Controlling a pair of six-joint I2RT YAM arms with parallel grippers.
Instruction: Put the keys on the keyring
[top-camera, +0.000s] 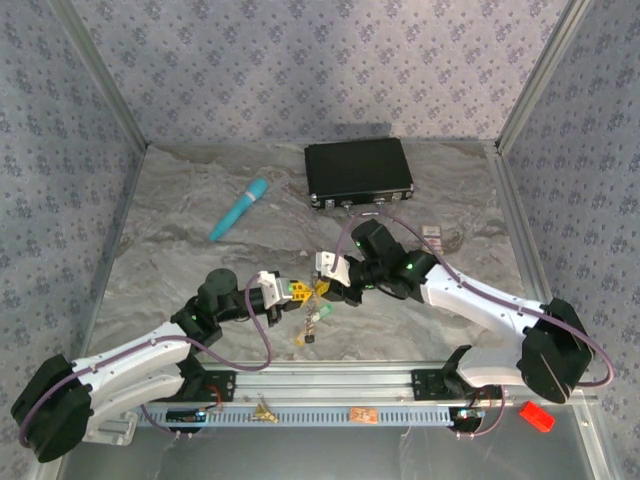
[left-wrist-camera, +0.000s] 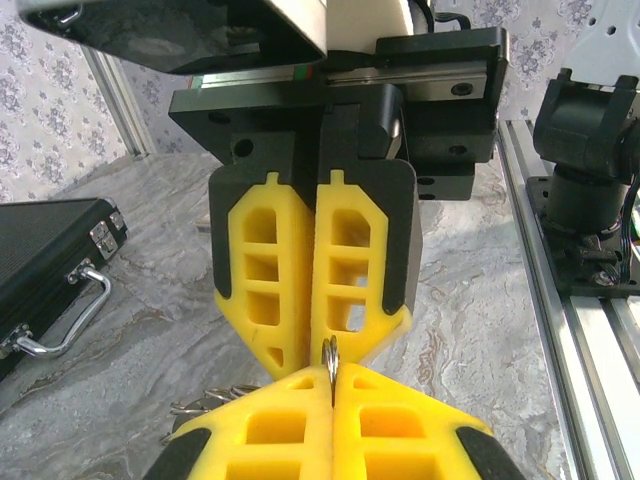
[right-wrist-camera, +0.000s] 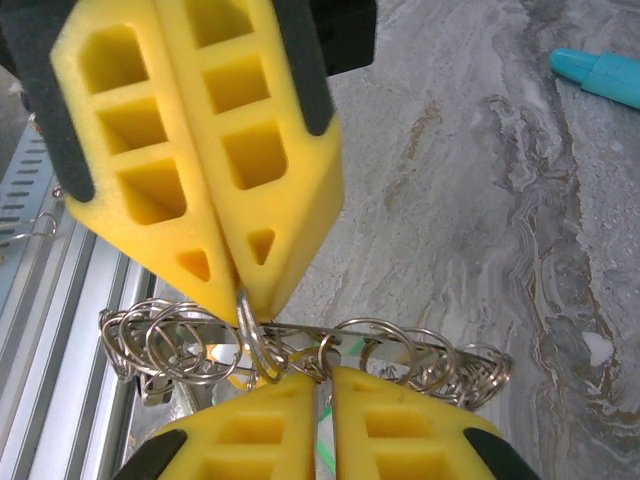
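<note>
Right wrist, one keyring (right-wrist-camera: 400, 336), one pen (right-wrist-camera: 598, 75)

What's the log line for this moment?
left gripper: shut on thin silver split ring | right gripper: slightly open, tips beside it | small coloured keys: dangling beneath
</note>
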